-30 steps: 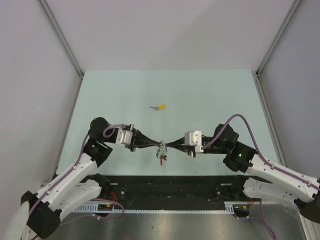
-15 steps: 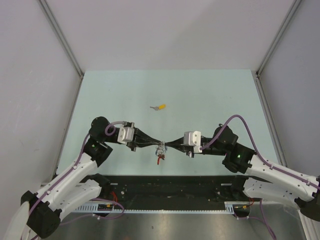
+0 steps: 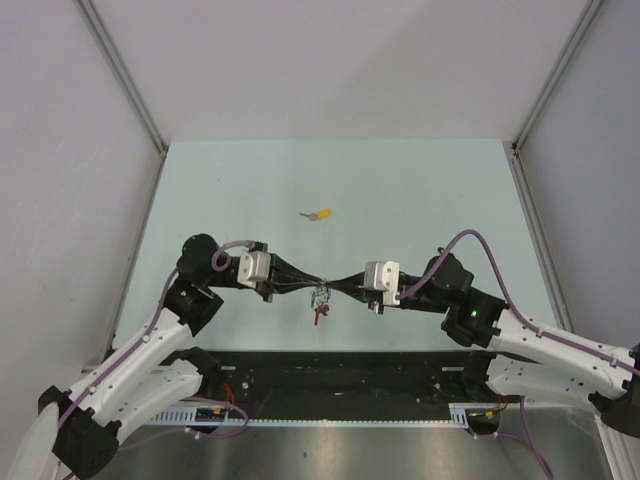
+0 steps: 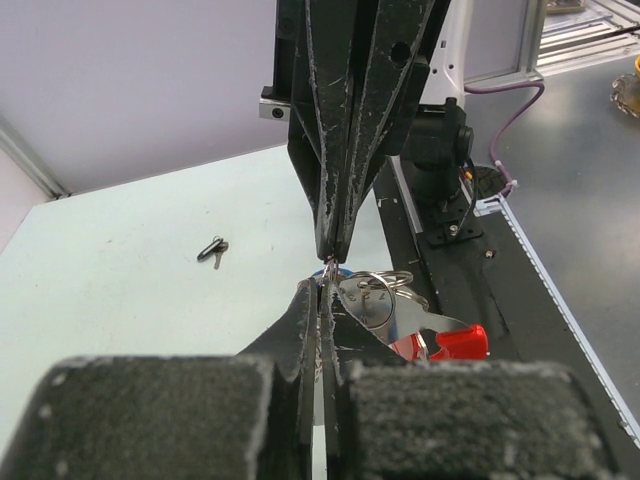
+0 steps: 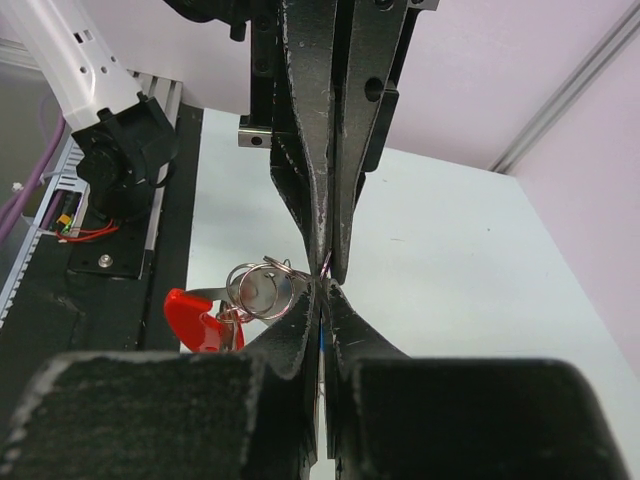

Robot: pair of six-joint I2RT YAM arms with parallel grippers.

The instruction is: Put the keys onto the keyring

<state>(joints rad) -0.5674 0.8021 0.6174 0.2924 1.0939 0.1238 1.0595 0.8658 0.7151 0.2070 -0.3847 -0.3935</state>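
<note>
L gripper [image 3: 312,285] + R gripper [image 3: 335,286] sit tip-to-tip at mid near edge, keyring [image 3: 321,298] hanging btwn them. Arms bar that strip, no pass-thru. Only other obstacle is the yellow-capped key [image 3: 320,214] near table [image 3: 420,190] ctr. Far edge, far corners and side edges are free.

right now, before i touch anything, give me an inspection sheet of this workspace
surface: pale green table, no spills seen
job's things: keyring held off the table between both claws, with the red-capped key hanging beside its rings; yellow-capped key lies alone farther back
clutter: one small dark piece on the table, too small to identify
grippers: left claw and right claw meet tip to tip, both shut on the keyring; which part each pinches cannot be told
cables: purple cables loop over each wrist, away from the claws
surroundings: plain walls, metal frame posts, black base rail at the near edge
</note>
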